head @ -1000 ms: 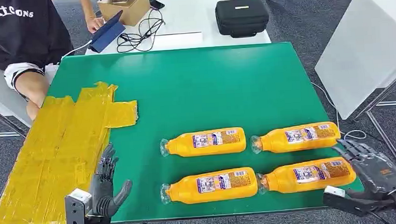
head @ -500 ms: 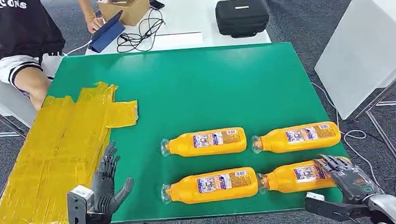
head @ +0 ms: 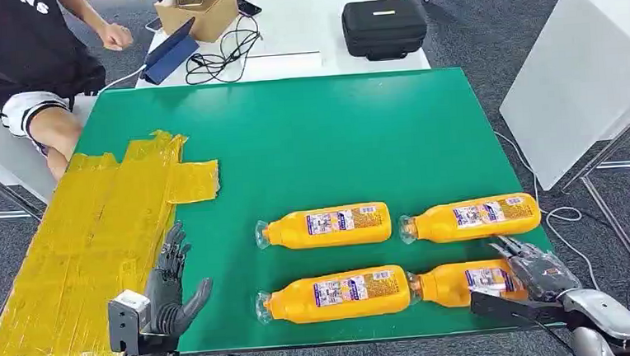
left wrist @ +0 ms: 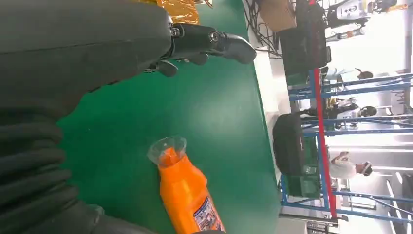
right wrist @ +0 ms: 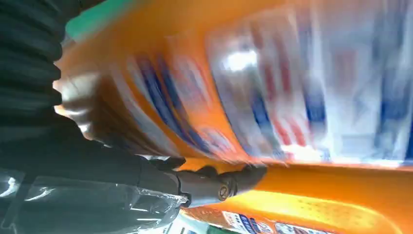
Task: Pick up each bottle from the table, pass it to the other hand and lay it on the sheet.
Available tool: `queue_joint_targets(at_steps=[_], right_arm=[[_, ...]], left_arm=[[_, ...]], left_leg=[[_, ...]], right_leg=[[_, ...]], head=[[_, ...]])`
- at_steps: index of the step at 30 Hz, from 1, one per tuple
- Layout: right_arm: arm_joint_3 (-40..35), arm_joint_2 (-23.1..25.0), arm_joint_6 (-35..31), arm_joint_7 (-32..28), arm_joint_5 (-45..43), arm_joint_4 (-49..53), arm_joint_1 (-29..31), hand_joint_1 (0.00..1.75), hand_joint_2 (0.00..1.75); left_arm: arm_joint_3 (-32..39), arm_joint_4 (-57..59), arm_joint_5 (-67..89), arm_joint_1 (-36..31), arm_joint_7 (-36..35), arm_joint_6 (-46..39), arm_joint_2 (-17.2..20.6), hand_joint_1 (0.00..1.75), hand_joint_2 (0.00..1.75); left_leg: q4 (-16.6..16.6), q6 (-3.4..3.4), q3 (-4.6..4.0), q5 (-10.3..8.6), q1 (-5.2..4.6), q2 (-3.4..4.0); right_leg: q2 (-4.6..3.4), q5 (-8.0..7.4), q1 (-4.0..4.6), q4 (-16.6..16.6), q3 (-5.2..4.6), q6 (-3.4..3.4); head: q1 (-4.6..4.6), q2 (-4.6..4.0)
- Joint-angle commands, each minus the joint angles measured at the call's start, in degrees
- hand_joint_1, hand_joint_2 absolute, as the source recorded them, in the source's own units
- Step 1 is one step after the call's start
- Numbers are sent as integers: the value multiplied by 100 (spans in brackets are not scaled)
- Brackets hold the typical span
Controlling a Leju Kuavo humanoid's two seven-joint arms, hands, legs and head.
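Observation:
Four orange bottles lie on their sides on the green table (head: 309,137): far left (head: 327,226), far right (head: 471,218), near left (head: 335,294) and near right (head: 450,284). My right hand (head: 536,273) covers the base end of the near right bottle, fingers spread over its top and thumb along its near side; that bottle still lies on the table. In the right wrist view the bottle (right wrist: 292,87) is blurred and very close, with a finger (right wrist: 219,183) against it. My left hand (head: 168,288) hovers open beside the yellow sheet (head: 92,241). The left wrist view shows the far left bottle.
A person (head: 23,47) sits at the table's far left corner. Behind the green table stands a white table with a black case (head: 383,27), a cardboard box (head: 198,10), a tablet (head: 170,51) and cables. A white panel (head: 585,62) stands to the right.
My right hand has come down onto the near right bottle. The person's arm has drawn back from the tablet. My left hand has stayed put.

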State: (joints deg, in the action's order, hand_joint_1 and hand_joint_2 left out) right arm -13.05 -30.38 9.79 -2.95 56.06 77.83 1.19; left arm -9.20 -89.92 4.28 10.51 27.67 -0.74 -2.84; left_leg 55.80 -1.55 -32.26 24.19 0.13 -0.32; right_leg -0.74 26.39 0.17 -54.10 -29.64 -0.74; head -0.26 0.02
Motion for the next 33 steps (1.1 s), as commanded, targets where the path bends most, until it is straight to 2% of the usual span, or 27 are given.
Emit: queue_joint_targets(at_steps=[1,7,8,9,10,14,16,22,27,31,33], right_arm=[[-61,265,-126,202,-17,-531,-311,0,175],[-105,368,-122,297,62,-482,-349,0,175],[-105,371,-118,303,68,-471,-353,54,175],[-104,372,-109,307,78,-456,-358,150,175],[-121,379,-83,298,92,-460,-342,173,175],[-189,496,-9,193,163,-625,-143,175,175],[-210,513,103,-44,-17,-628,-122,175,175],[-249,540,129,-81,-32,-700,11,175,175],[-104,469,195,-374,-411,-493,-220,175,175],[370,752,-385,-936,-919,6,-574,175,175],[677,995,-583,-1484,-1596,398,-735,175,175]], left_arm=[[-174,390,18,-170,-87,48,65,0,175],[-167,324,21,-87,-116,40,46,0,175],[-163,309,21,-72,-118,39,47,0,175],[-151,285,22,-49,-125,32,44,0,175],[-132,251,21,-28,-135,17,32,0,175],[-41,124,32,53,-171,-28,-4,0,175],[-21,105,32,67,-171,-32,-13,0,175],[52,26,37,132,-181,-28,-74,0,175],[20,122,90,34,-165,93,-105,0,175],[51,61,195,122,-120,165,-206,0,175],[113,56,217,196,-119,173,-250,0,175]], left_leg=[[-12,6,35,7,10,-24],[-10,-9,54,19,7,-9],[-12,-6,54,19,8,-9],[-12,-7,56,20,9,-5],[-15,-5,58,20,8,-10],[-10,-7,66,23,7,10],[-6,-6,80,26,9,3],[-9,-5,88,24,9,10],[-9,-5,87,23,10,-4],[-10,-5,89,24,12,-10],[-5,-7,88,26,11,1]], right_leg=[[36,8,9,28,51,-9],[15,11,5,22,5,-14],[17,10,6,26,7,-16],[12,9,6,27,8,-16],[19,10,6,29,13,-18],[-11,5,4,24,43,-19],[-2,8,6,26,85,-19],[-11,6,8,27,90,-18],[4,9,10,26,92,-19],[10,11,15,28,93,-19],[-6,12,15,19,87,-16]], head=[[0,0],[4,0],[2,0],[2,0],[4,0],[4,0],[9,0],[4,0],[2,0],[4,0],[4,0]])
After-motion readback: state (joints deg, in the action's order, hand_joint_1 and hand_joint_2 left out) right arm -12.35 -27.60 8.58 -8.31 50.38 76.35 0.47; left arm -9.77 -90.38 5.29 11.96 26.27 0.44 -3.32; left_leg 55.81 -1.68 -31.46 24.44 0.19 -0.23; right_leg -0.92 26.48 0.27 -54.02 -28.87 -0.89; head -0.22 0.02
